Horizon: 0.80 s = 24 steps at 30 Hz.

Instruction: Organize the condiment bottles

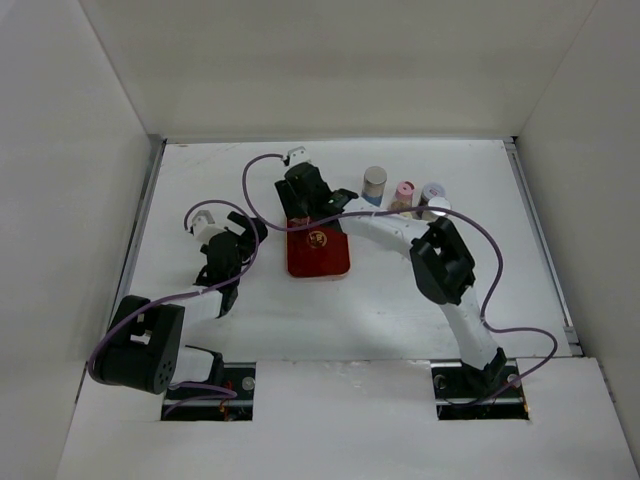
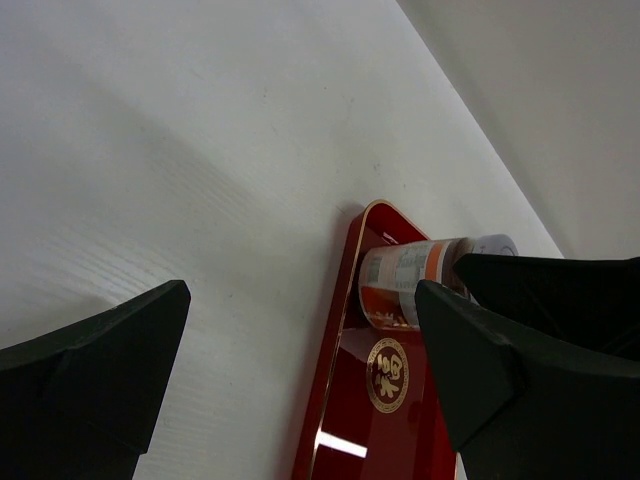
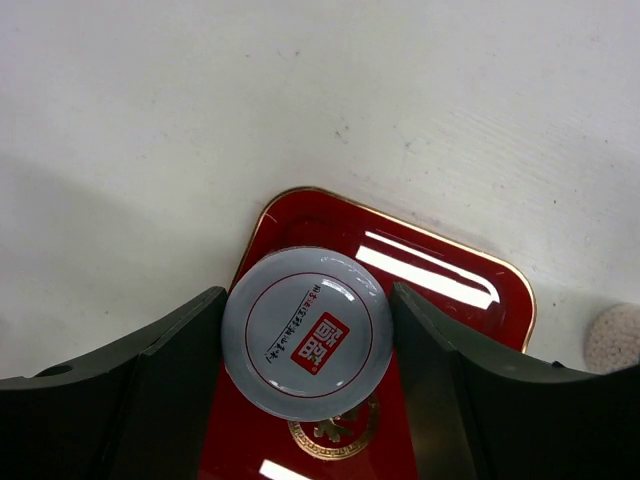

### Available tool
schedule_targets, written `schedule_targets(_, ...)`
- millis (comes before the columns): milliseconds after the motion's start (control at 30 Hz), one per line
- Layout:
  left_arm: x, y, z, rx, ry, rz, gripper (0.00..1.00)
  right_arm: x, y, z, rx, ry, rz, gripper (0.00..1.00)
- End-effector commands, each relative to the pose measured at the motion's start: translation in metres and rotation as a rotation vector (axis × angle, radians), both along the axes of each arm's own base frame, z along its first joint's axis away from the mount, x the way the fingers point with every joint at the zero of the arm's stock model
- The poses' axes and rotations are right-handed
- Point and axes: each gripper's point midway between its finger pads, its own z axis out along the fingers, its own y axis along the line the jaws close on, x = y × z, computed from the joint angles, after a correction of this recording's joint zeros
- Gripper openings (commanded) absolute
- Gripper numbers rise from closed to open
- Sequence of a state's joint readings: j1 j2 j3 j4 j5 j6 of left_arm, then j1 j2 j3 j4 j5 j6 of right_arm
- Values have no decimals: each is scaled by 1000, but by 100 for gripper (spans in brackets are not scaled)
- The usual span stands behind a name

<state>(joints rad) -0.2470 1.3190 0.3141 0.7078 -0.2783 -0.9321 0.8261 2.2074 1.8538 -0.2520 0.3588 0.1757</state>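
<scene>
White table (image 1: 400, 300), red tray (image 1: 318, 255) at centre.
Right gripper (image 3: 305, 320) pinched a jar (image 2: 405, 285) over the tray; left gripper (image 2: 300, 300) gaped at 9 o'clock; four jars (image 1: 404, 195) stood at 2 o'clock.

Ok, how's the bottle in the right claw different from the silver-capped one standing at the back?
The held bottle wears an orange label; the silver-capped bottle shows blue. The held bottle sits in the right claw over the red tray; the silver-capped bottle stands free on the table. Both have round, pale caps.

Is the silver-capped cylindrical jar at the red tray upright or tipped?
Upright: silver-capped jar shows only its round cap, red tray beneath.
</scene>
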Motion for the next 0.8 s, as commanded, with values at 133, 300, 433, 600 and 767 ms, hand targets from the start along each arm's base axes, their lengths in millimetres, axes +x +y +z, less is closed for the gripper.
schedule_targets(133,4,-2,9,-24,-42,-6,100,16,24,60,139,-163,-30,78)
schedule_targets(300,4,-3,8,-24,-39,-10,100,1,4,99,186,-203,-45,85)
schedule_targets(433,5,-4,8,-25,-37,-15,100,-21,-38,137,237,-255,-90,84)
schedule_targets(600,6,-6,6,-27,-30,-25,100,-19,-132,127,164,-271,-280,78)
schedule_targets(767,6,-6,7,-29,-33,-26,100,7,-191,122,109,-273,-404,91)
